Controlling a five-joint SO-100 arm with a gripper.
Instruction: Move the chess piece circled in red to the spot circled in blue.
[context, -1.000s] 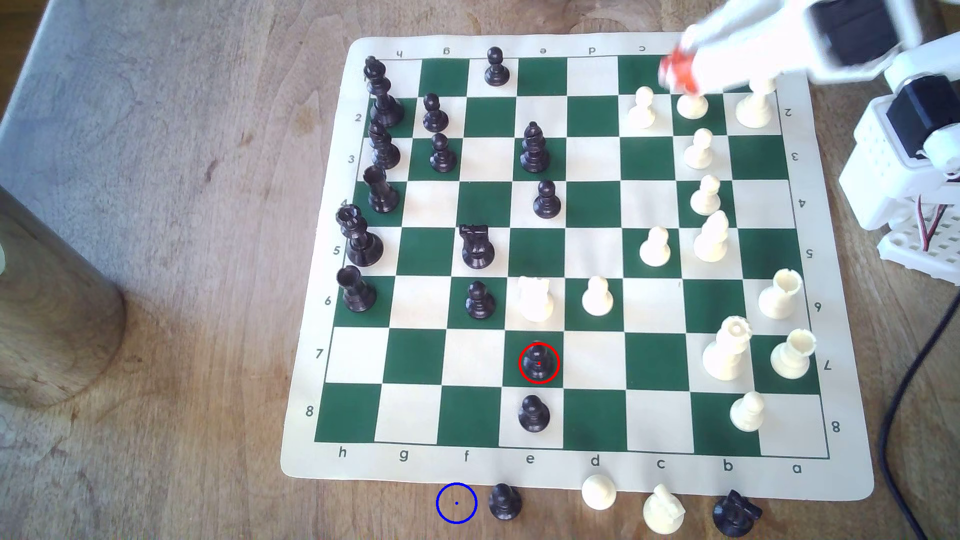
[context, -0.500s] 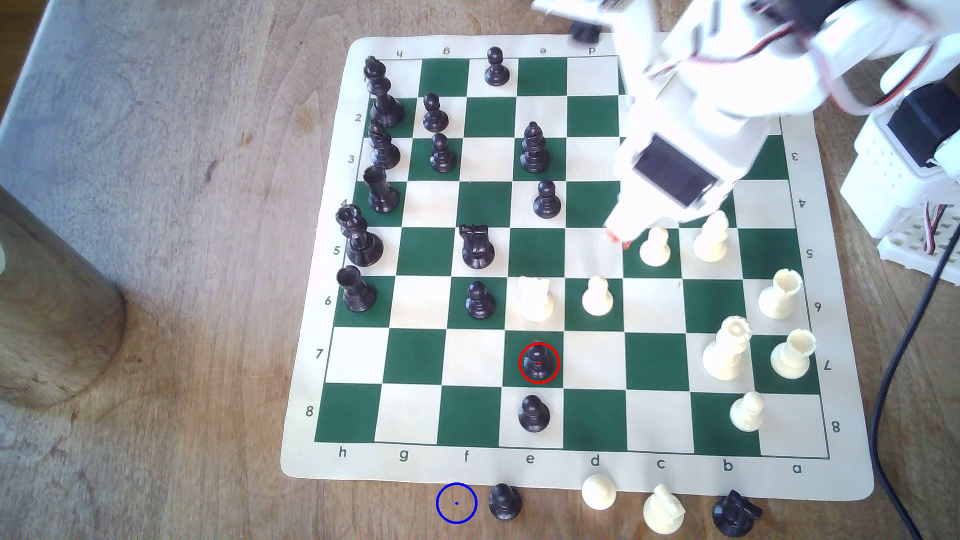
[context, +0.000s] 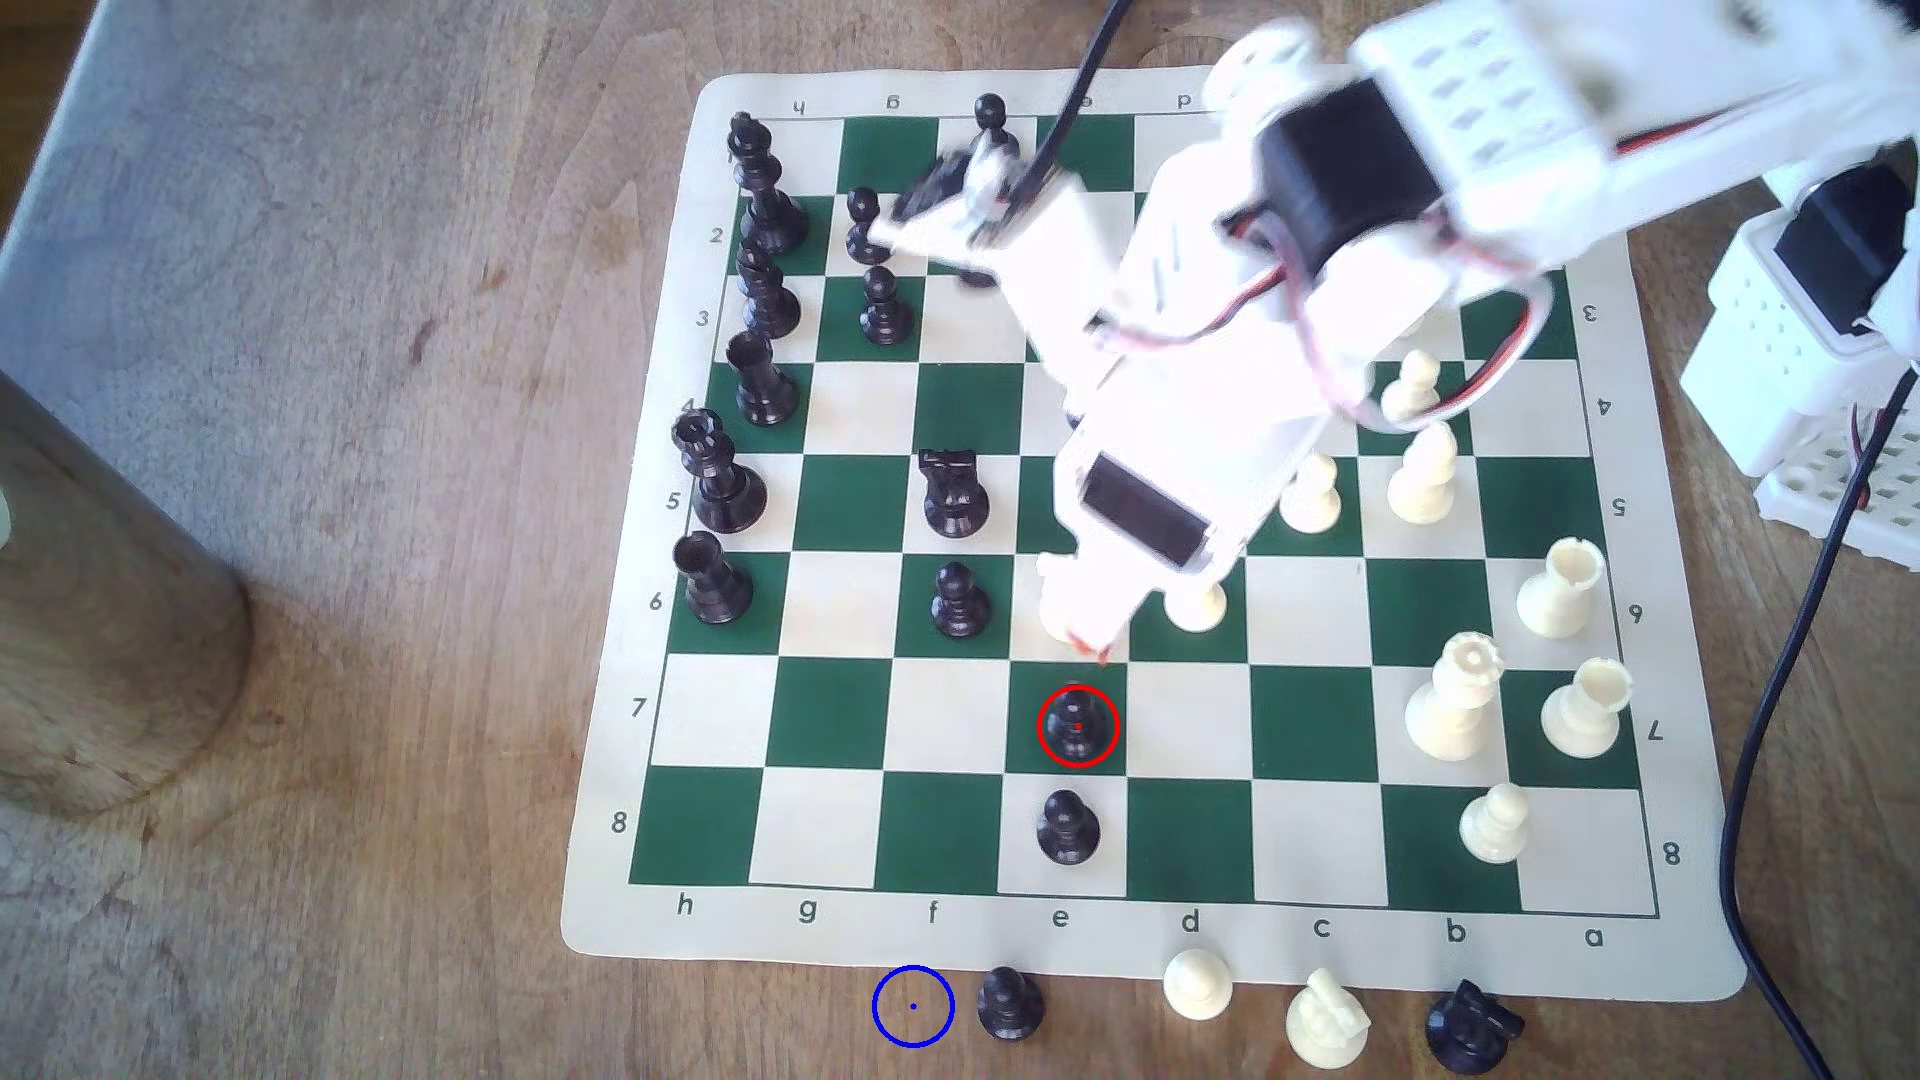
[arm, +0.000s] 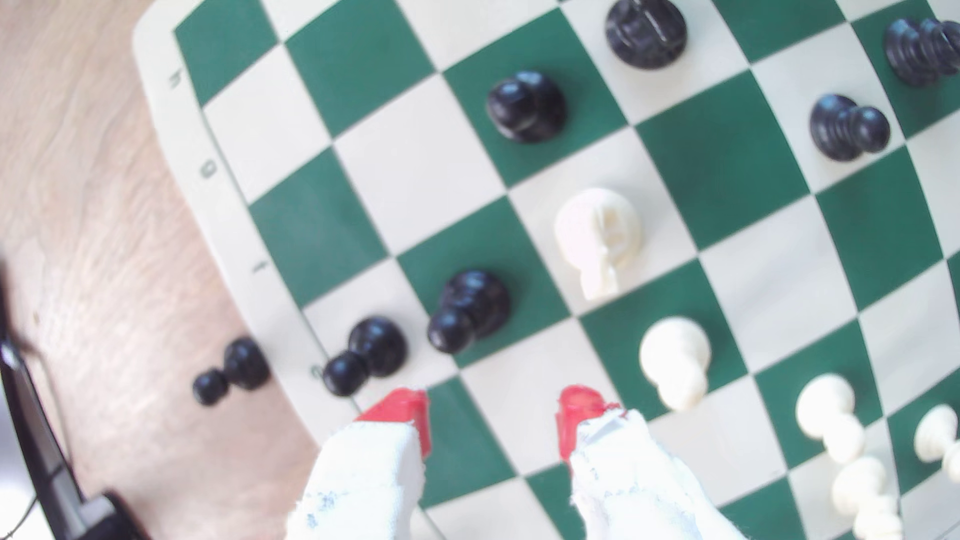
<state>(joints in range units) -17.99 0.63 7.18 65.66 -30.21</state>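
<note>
Gripper (arm: 493, 420) open, empty, hovering at 12 o'clock of the pawn (context: 1077, 725) on e7. Pawn looks light, rigid, glossy, likely slippery: pinch the collar under the head. Blue spot (context: 913, 1005) at 7 o'clock, off-board.

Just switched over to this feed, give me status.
Red-tipped gripper open, empty, above the board. Red-circled glossy black pawn upright on its green square, ungripped. White knight close by it; blue-ringed wood spot bare.

the arm (context: 1174, 343) is white plastic with black motor blocks, thin red and white wires looping between its joints and a black cable. the gripper (arm: 493, 420) has white fingers (arm: 374, 467) tipped in red.
</note>
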